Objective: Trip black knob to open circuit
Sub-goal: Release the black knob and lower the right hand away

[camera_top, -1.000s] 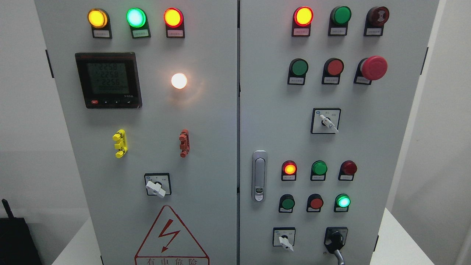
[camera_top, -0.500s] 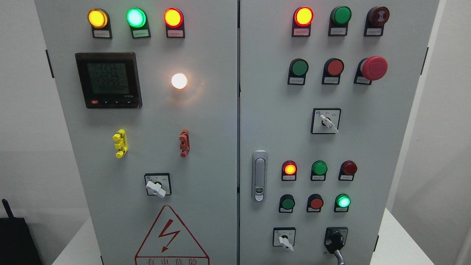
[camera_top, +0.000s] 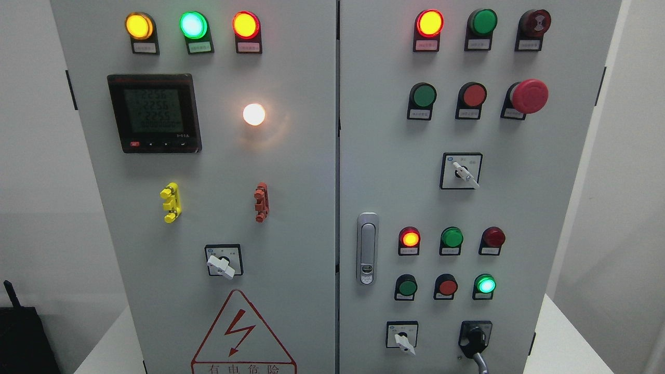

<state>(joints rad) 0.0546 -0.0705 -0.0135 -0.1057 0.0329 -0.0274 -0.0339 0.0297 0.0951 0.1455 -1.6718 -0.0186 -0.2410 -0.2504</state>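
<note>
The black knob [camera_top: 475, 338] sits at the lower right of the grey cabinet's right door [camera_top: 395, 171], on a black square plate. Its handle points down and a little to the right, ending in a grey tip near the picture's bottom edge. A green lamp [camera_top: 486, 284] glows just above it. Neither of my hands nor arms shows in the head view.
A white selector switch [camera_top: 401, 339] sits left of the knob, another [camera_top: 464, 172] higher up, and a third [camera_top: 222, 265] on the left door. A red mushroom button [camera_top: 529, 96] sticks out at upper right. A metal door latch [camera_top: 367, 248] stands by the centre seam. A black device [camera_top: 21, 332] is at lower left.
The whole picture has shifted a couple of pixels to the right; the meter's digits flicker. Nothing on the panel has moved.
</note>
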